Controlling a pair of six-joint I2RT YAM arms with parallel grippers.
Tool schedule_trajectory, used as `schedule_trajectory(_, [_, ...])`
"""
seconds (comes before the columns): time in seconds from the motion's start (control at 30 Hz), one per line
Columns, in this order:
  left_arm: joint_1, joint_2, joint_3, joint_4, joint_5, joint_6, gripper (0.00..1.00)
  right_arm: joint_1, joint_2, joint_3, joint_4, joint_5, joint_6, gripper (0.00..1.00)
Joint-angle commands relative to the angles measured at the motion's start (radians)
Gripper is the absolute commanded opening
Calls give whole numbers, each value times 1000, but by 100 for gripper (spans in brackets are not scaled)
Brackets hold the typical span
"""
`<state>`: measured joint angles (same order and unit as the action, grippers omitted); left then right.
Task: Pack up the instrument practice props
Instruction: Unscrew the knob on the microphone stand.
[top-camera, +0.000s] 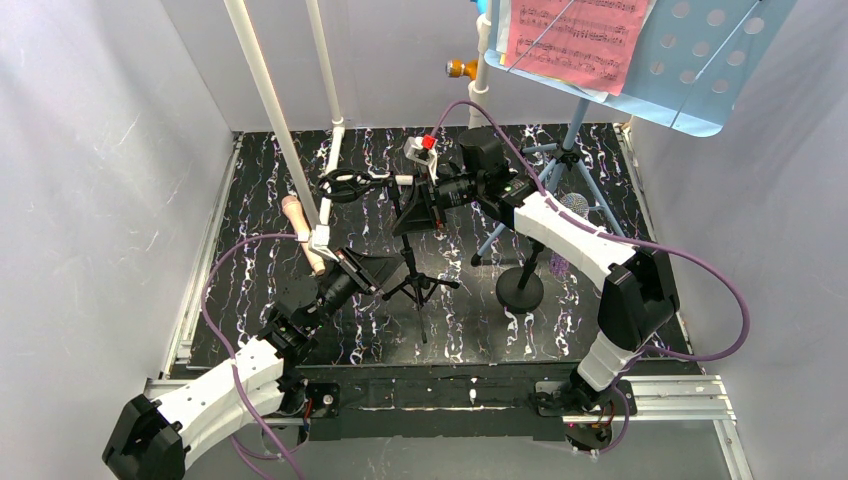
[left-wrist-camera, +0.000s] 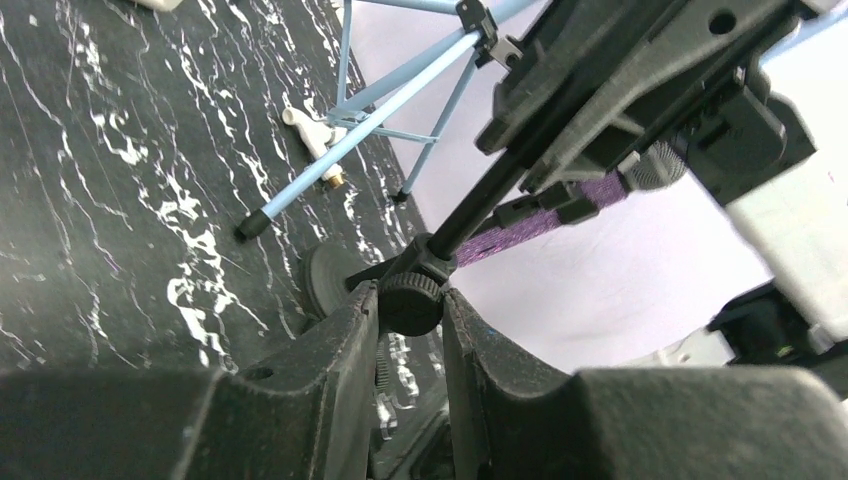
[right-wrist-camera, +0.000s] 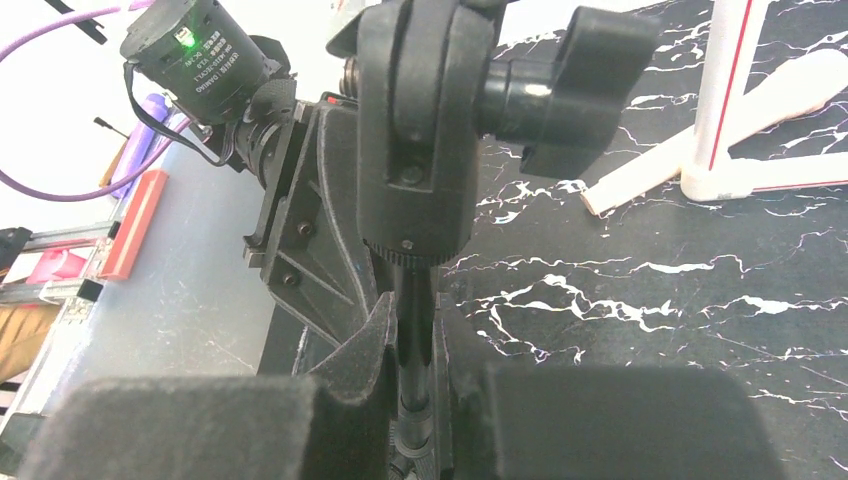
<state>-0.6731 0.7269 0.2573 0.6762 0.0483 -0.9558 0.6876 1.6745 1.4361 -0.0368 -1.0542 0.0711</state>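
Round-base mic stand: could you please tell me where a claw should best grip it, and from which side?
Probably the thin pole above its disc base, from the near side: the disc lies flat, and blue rack legs crowd behind.

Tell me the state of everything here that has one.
Black tripod, upright, legs spread.
Left gripper, jaws shut on its knob.
Right gripper, jaws shut on its pole.
Purple microphone, mounted on round-base stand.
Pink sheet, resting on music rack.
Pink microphone, lying on table.
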Motion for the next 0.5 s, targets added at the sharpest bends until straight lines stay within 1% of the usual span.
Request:
schedule_trajectory(0.0, [11, -13, 10, 9, -119, -236, 0, -3, -51, -4, 71, -23, 8, 1])
schedule_trajectory(0.13, [12, -24, 29, -85, -157, -481, 0, -3, -47, -10, 70, -14, -1, 1])
schedule_trajectory(0.23, [12, -27, 66, -170, -161, -600, 0, -2, -47, -13, 68, -7, -7, 1])
schedule_trajectory(0.33, [12, -19, 111, -222, -143, -633, 0, -2, -44, -17, 67, -2, -12, 1])
schedule_trajectory(0.47, [12, -24, 118, -231, -140, -634, 0, -3, -44, -19, 63, 5, -21, 1])
